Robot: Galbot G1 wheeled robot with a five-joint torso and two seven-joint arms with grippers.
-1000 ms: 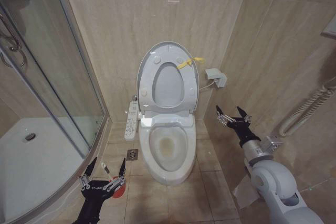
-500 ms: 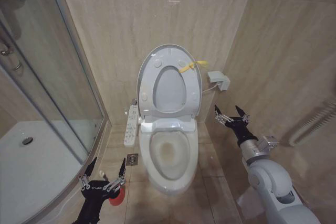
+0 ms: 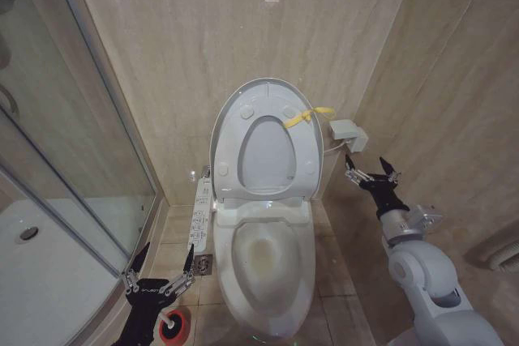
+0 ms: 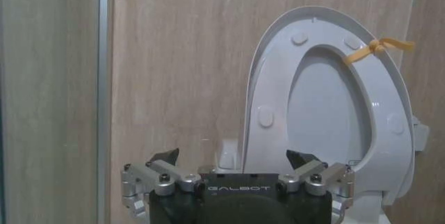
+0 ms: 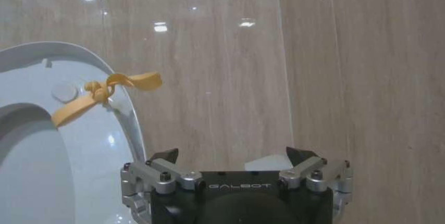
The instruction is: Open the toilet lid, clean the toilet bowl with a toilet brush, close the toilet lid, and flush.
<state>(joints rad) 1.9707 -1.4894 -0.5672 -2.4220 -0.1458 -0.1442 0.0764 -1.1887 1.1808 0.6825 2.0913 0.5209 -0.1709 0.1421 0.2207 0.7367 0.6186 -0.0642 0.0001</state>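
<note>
The toilet lid (image 3: 266,150) stands raised against the wall with the ring seat (image 3: 231,139) up in front of it, and a yellow strap (image 3: 309,115) hangs at its top edge. Below it the toilet bowl (image 3: 267,258) lies uncovered, with water at the bottom. My left gripper (image 3: 166,250) is open, low and to the left of the bowl. Just beneath it sits the toilet brush's red cup holder (image 3: 174,330); the brush handle is hidden behind the gripper. My right gripper (image 3: 367,161) is open to the right of the lid, holding nothing. Both wrist views face the lid (image 4: 334,104) (image 5: 31,172) past their open grippers (image 4: 233,156) (image 5: 232,153).
A white control panel (image 3: 199,216) lies along the bowl's left side, with a floor drain (image 3: 203,262) beside it. The glass shower enclosure (image 3: 73,160) closes off the left. A white wall box (image 3: 349,134) sits right of the lid, close to the right gripper. Tiled walls stand behind and to the right.
The head view has shifted closer to the toilet, which now looks larger and lower. Both grippers stay open and empty, and the lid stays up.
</note>
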